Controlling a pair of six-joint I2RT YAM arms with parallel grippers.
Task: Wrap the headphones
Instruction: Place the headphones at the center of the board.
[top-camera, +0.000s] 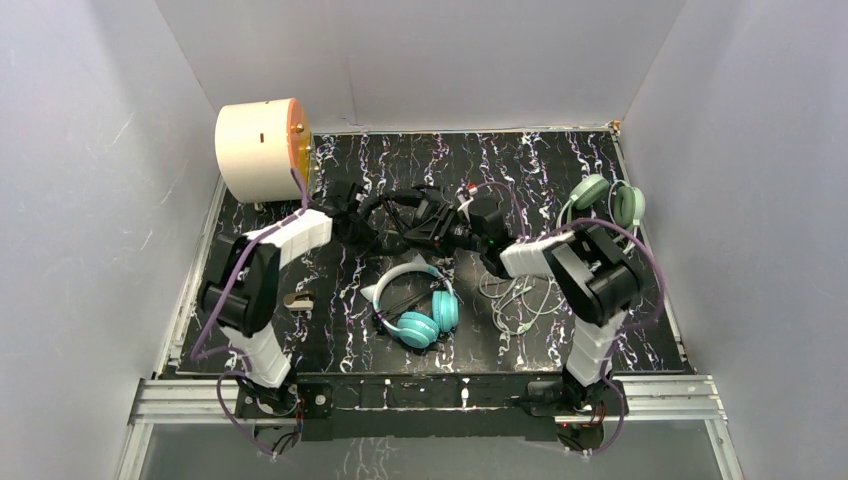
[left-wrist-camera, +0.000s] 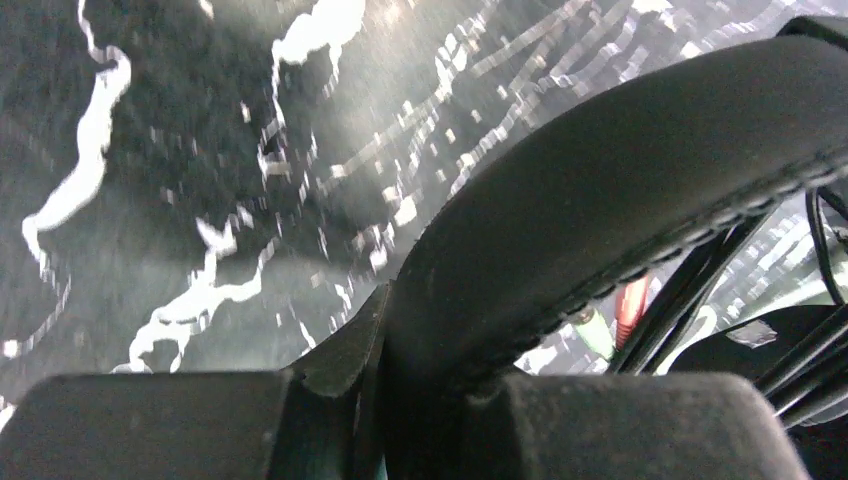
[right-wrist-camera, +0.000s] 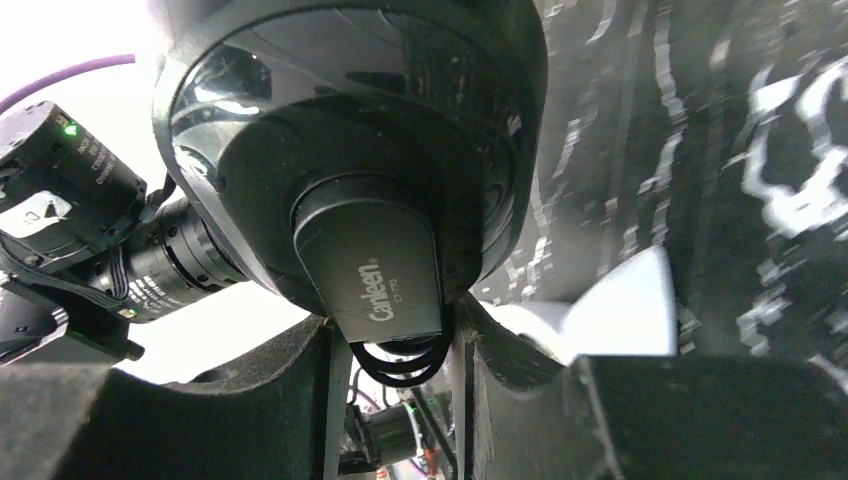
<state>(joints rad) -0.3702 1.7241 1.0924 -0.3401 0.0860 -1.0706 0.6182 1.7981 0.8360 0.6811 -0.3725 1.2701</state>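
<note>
Black headset (top-camera: 425, 222), both arms outstretched, jaws clamped

Top camera down from behind, wrist cameras both close on black headphones (left-wrist-camera: 620, 200)

- A black headband (left-wrist-camera: 620, 190), padded and with a stitched seam along its lower edge, curves from the bottom middle up to the top right corner.
- Its lower end goes down between the two dark fingers (left-wrist-camera: 150, 425) of the left gripper (left-wrist-camera: 400, 420), which close on it.
- Behind it lies a black tabletop (left-wrist-camera: 200, 150) with white veins, blurred.
- Under the band, a small red piece (left-wrist-camera: 630, 305) and a green piece (left-wrist-camera: 592, 330) show, beside thin black cables (left-wrist-camera: 700, 290).
</note>
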